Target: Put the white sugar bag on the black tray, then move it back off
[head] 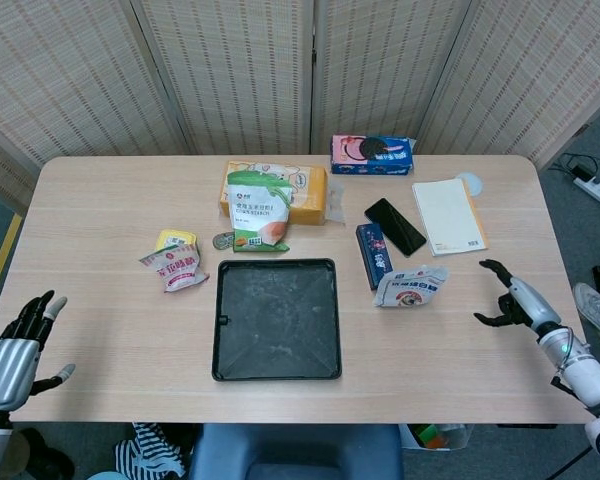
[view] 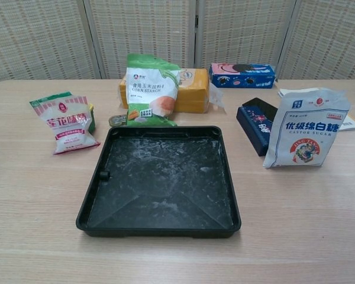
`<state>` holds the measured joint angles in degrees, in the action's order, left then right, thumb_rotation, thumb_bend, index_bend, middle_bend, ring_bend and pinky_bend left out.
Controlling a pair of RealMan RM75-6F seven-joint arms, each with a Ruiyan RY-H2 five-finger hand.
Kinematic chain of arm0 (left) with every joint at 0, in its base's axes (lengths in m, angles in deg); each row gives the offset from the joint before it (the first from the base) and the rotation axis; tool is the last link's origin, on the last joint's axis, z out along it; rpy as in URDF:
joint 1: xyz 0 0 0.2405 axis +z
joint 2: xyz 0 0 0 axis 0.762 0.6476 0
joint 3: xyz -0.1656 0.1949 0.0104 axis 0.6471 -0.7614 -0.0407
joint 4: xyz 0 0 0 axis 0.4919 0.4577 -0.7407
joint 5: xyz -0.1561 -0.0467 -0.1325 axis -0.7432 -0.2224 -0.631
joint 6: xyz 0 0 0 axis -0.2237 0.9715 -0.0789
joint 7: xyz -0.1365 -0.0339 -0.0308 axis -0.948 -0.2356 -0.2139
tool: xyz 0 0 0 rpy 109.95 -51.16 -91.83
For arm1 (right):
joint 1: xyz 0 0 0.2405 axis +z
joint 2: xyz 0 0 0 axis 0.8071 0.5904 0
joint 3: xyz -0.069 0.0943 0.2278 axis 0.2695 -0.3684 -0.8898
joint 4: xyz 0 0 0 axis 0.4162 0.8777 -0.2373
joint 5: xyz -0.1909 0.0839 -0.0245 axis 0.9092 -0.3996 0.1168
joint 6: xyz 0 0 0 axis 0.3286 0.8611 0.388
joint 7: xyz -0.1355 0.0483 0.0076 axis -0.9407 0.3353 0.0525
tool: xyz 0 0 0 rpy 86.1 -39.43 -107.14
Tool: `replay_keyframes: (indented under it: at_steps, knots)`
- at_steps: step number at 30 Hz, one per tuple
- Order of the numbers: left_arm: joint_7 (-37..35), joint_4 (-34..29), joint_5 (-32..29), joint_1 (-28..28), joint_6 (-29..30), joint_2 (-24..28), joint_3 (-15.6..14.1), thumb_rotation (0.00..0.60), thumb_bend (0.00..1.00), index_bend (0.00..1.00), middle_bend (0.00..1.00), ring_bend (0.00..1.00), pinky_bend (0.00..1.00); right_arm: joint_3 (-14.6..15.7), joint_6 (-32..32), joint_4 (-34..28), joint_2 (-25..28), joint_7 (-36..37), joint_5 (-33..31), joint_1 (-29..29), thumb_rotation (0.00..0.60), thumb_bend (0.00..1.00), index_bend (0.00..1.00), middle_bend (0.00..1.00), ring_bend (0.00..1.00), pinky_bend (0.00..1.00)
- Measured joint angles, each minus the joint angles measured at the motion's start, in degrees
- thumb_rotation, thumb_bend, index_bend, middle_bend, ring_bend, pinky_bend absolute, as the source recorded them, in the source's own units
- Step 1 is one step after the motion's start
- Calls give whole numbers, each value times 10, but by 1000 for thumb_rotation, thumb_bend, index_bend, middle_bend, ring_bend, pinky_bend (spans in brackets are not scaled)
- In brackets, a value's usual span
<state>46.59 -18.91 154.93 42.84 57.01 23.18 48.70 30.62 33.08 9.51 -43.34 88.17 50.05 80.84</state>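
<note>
At the table's near-left corner the left hand (head: 10, 350) hangs off the edge with its fingers spread and nothing in them, well apart from everything, so it poses little risk. Next comes the small pink-and-white snack packet (head: 172, 266), then the green corn starch bag (view: 151, 89) standing just behind the black tray (view: 94, 195) — a wide swing over the tray could knock that bag flat. The tray itself holds nothing and looks dusty or scuffed inside. Just right of it the dark blue box (view: 255, 125) lies close against the white sugar bag (view: 306, 129), which stands upright on the table, untouched. A soft, upright pouch like this could tip or slump if pushed before it is gripped, and it might shove the box toward the tray. Furthest right, the right hand (head: 512, 300) hovers near the bag — fingers apart, holding nothing, not touching it.
</note>
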Motion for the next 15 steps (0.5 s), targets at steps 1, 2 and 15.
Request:
replay_keyframes:
  at_steps: [1, 2, 15]
  knots:
    - [0, -1, 0, 0, 0, 0, 0, 600, 216, 0, 4, 23, 291, 3, -10, 3, -2, 16, 4, 5, 600, 287, 46, 30, 849, 986]
    - [0, -1, 0, 0, 0, 0, 0, 600, 216, 1, 4, 24, 291, 7, -20, 8, -6, 39, 10, 12, 600, 287, 46, 36, 850, 988]
    - [-7, -1, 4, 1, 2, 4, -1, 600, 216, 8, 4, 30, 300, 68, -39, 120, -100, 236, 95, 101, 600, 287, 49, 83, 865, 1000]
